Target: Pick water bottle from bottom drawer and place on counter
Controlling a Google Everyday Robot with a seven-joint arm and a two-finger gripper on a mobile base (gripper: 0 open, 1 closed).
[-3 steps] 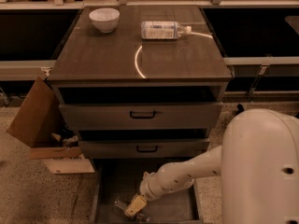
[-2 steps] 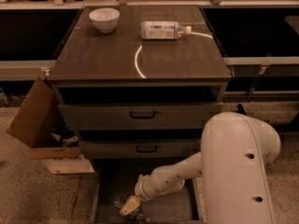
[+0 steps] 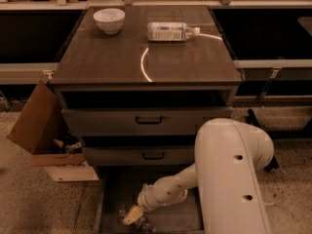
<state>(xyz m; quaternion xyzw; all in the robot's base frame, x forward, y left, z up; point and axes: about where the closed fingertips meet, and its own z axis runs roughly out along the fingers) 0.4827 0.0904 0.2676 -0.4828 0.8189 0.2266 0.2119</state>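
The bottom drawer (image 3: 178,217) is pulled open at the foot of the cabinet, showing a dark flat floor. My gripper (image 3: 132,215) is down inside it at the front left, reaching in from the right on a white arm (image 3: 229,179). A small clear crinkled water bottle (image 3: 142,224) lies on the drawer floor right at the gripper's tip, partly hidden by it. The gripper does not hold it. The counter (image 3: 117,57) is the dark wood-grain top of the cabinet, with a bright curved glare mark.
A white bowl (image 3: 109,20) and a larger labelled bottle (image 3: 171,31) lying on its side sit at the counter's back. Two shallower drawers (image 3: 148,120) with black handles sit above the open one. An open cardboard box (image 3: 41,130) stands on the floor to the left.
The arm's big white link has swung left and farther from the camera. The gripper has slid a little to the left inside the bottom drawer.
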